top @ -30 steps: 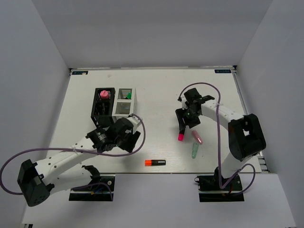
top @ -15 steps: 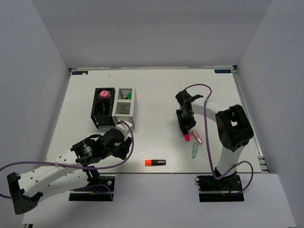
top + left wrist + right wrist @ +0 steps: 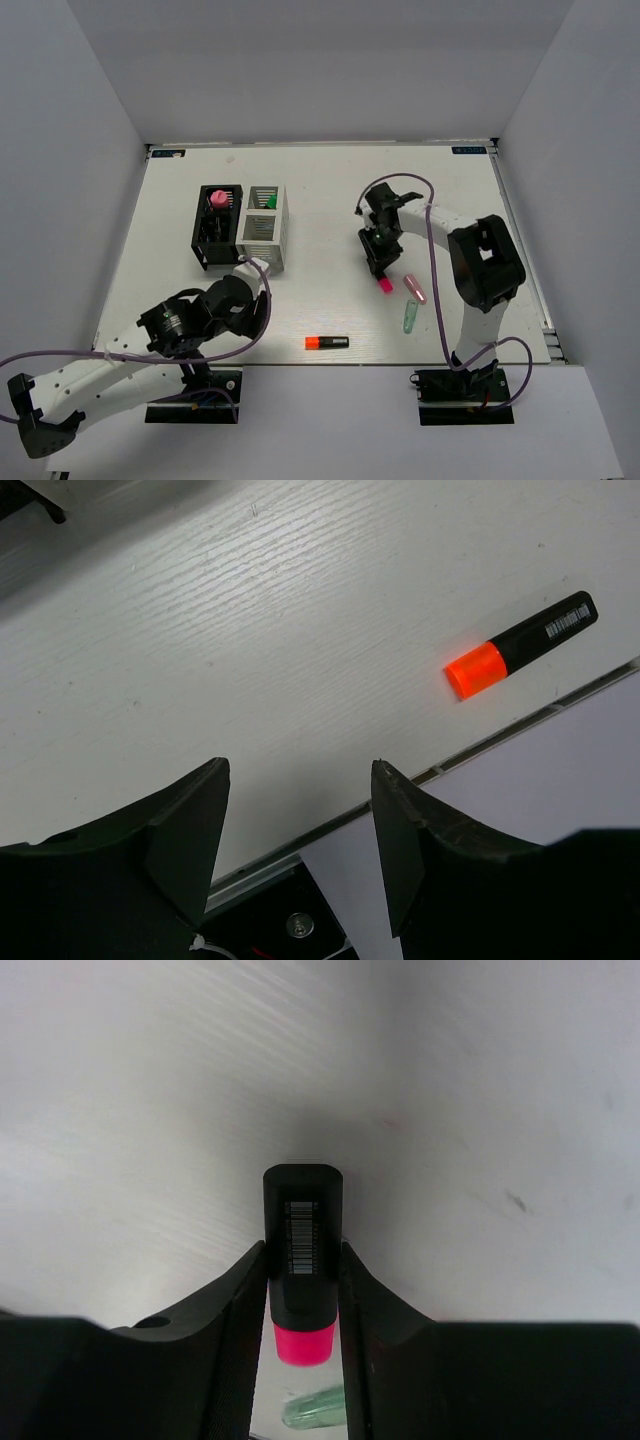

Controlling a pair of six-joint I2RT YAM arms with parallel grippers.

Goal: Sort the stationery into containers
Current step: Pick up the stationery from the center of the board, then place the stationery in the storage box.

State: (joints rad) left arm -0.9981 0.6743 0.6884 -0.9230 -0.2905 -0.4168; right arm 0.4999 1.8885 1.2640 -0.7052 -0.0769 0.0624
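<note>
My right gripper [image 3: 381,262] is shut on a black highlighter with a pink end [image 3: 301,1270], held lengthwise between the fingers above the table; its pink end [image 3: 384,284] shows in the top view. A translucent pink piece [image 3: 415,288] and a translucent green piece [image 3: 409,317] lie just right of it; the green one shows below the highlighter in the right wrist view [image 3: 315,1406]. An orange-ended highlighter [image 3: 327,343] lies near the front edge, also in the left wrist view [image 3: 520,644]. My left gripper [image 3: 298,825] is open and empty, left of it. The black holder [image 3: 218,232] carries a pink round item [image 3: 218,199]; the white holder [image 3: 264,228] carries a green item.
The two joined holders stand at the middle left of the table. The table's front edge [image 3: 500,732] runs just under the left gripper. Purple cables loop over both arms. Grey walls enclose the back and sides.
The right gripper has closed on the pink highlighter. The left arm has drawn back toward the front edge, away from the holders.
</note>
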